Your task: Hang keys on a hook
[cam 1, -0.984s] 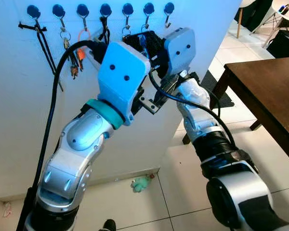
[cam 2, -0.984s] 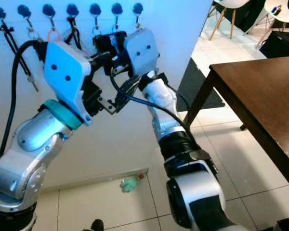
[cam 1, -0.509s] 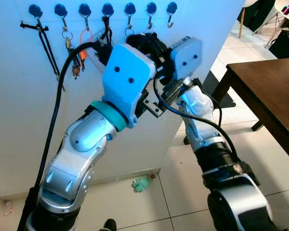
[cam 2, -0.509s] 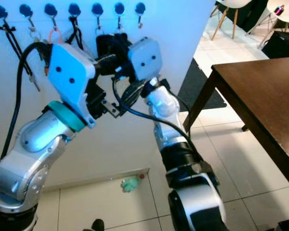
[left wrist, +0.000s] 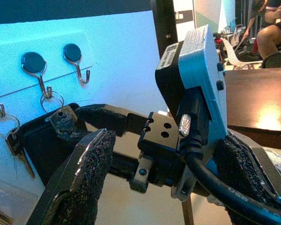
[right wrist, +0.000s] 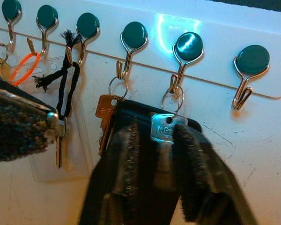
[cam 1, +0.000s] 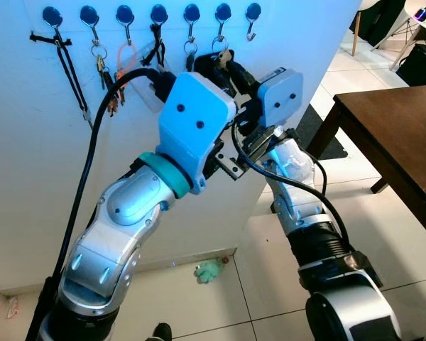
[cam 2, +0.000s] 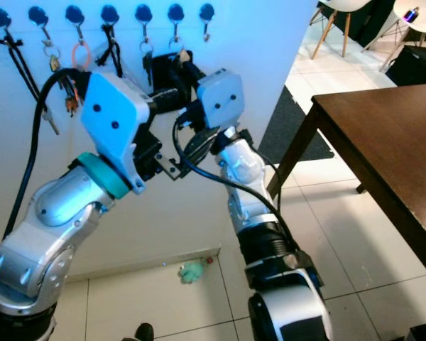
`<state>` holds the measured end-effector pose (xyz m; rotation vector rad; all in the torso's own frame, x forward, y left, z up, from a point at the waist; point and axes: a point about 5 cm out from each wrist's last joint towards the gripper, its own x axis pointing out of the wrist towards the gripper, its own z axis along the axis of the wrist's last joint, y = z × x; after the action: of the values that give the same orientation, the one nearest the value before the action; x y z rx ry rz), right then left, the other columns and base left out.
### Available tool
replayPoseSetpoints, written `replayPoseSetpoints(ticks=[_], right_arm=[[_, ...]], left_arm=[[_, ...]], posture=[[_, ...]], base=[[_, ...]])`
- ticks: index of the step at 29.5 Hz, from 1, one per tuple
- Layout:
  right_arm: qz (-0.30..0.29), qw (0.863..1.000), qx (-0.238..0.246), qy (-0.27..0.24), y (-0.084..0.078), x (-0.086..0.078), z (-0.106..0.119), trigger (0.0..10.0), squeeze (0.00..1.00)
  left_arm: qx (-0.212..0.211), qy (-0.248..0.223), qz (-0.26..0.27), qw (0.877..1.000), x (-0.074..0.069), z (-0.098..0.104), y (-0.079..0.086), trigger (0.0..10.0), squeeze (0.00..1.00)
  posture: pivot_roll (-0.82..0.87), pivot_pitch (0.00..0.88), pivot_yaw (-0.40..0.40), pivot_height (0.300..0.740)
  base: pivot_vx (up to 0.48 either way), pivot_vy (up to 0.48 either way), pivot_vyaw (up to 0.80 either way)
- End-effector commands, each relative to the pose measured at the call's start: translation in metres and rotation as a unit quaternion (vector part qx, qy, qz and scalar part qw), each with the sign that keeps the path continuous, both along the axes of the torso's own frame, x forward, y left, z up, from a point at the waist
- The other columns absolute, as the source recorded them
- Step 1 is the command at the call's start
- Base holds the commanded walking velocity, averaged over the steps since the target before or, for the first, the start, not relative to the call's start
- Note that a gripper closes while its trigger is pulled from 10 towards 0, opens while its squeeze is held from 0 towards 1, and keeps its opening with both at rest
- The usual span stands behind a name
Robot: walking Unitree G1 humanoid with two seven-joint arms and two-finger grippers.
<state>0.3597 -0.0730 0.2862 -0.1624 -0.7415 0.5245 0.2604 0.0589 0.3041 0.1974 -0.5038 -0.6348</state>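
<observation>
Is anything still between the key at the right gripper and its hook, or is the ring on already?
Nothing visible stands between them. In the right wrist view the key ring already hangs on the hook, second from the bare end hook. The right gripper is open around the silver key just below.

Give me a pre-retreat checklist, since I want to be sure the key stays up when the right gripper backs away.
1. Key ring threaded over a hook: ok, it hangs from the second hook from the end.
2. Silver key between the right gripper fingers: ok, it sits at their tips.
3. Neighbouring brass key undisturbed: ok, it hangs on its own hook.
4. End hook free as a fallback: ok.
5. Left gripper out of the way: not ok, it is open around the right wrist camera.
6. Ring seated fully in the hook's bend: cannot tell.
</observation>
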Motion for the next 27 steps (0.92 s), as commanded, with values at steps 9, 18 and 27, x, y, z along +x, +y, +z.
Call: replayPoseSetpoints(ticks=[9, 18, 27], right_arm=[[0.022, 0.998, 0.023, 0.058, -0.007, -0.013, -0.025, 10.0, 0.00], [0.007, 0.987, 0.051, 0.153, -0.013, -0.036, -0.073, 10.0, 0.00], [-0.057, 0.989, 0.066, 0.121, -0.016, -0.033, -0.064, 10.0, 0.00]], left_arm=[[-0.007, -0.003, 0.028, 1.000, 0.002, -0.003, 0.008, 10.0, 0.00], [0.003, 0.032, 0.171, 0.985, 0.025, -0.035, 0.039, 10.0, 0.00], [-0.003, 0.111, 0.234, 0.966, 0.037, -0.076, 0.061, 10.0, 0.00]], posture=[[-0.10, 0.128, 0.032, 0.740], [-0.13, 0.133, 0.043, 0.740], [-0.13, 0.134, 0.061, 0.740]], base=[[0.000, 0.000, 0.00], [0.000, 0.000, 0.00], [0.000, 0.000, 0.00]])
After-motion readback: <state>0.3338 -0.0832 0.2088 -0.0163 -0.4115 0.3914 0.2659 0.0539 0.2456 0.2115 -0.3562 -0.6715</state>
